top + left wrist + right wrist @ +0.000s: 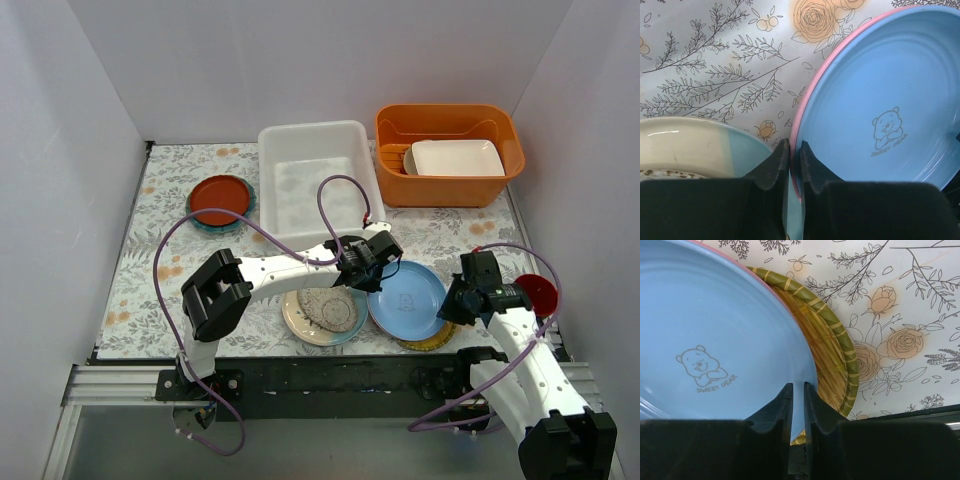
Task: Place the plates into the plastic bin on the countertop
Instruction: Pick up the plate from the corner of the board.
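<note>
Glossy light blue plate (407, 298) with a small bear drawing, lying in a pink plate (796, 125).
Only the left gripper (794, 146) pinches its rim.

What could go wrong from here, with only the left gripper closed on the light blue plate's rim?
Only the left gripper pinches the rim of the light blue plate; a one-sided pull could twist it loose. The pink plate beneath seems caught in the left gripper too, so it might lift along and drop.
</note>
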Available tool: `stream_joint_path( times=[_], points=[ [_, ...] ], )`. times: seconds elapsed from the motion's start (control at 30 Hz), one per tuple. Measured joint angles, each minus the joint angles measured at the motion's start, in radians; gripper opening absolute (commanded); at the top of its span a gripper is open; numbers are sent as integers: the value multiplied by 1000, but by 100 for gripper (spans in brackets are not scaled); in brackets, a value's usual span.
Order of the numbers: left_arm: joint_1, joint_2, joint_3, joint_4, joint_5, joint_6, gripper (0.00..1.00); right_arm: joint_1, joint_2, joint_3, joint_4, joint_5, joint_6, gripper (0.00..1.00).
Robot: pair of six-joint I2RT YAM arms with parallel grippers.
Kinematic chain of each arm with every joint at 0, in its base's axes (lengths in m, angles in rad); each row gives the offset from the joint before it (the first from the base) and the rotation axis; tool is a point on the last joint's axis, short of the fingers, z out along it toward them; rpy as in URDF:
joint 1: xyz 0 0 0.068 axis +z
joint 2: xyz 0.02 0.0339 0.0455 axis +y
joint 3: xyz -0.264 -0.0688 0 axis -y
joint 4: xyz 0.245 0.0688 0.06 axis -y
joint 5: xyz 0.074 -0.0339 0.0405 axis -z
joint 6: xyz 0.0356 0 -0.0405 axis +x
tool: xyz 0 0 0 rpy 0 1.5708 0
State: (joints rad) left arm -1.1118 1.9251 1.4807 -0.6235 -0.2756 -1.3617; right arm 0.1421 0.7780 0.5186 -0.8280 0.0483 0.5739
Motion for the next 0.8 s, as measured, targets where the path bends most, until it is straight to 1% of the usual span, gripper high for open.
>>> stream_joint_path(
  times=[0.13, 0.27, 0.33, 0.37, 0.4, 0.47, 0.5, 0.57, 0.63, 0.8],
  points=[
    [0, 0, 0, 0, 2, 0, 0, 1, 14, 3, 1, -2, 0, 28],
    [0, 0, 0, 0, 2, 1, 0, 3, 23, 20, 7, -2, -4, 38],
    [0, 0, 0, -1, 2, 2, 0, 3, 37, 48, 8, 8, -13, 42],
    [0, 0, 0, -1, 2, 3, 0, 3, 52, 69, 8, 14, -21, 51],
    [0, 0, 0, -1, 2, 3, 0, 3, 71, 94, 10, 19, -32, 53],
    [0, 0, 0, -1, 2, 4, 0, 3, 109, 138, 19, 27, -50, 64],
    [0, 0, 0, -1, 2, 4, 0, 3, 132, 162, 30, 28, -63, 66],
    [0, 0, 0, -1, 2, 5, 0, 3, 160, 182, 56, 27, -84, 67],
    [0, 0, 0, -1, 2, 5, 0, 3, 187, 187, 83, 27, -109, 66],
    [0, 0, 0, -1, 2, 5, 0, 3, 244, 187, 110, 32, -148, 57]
  ],
)
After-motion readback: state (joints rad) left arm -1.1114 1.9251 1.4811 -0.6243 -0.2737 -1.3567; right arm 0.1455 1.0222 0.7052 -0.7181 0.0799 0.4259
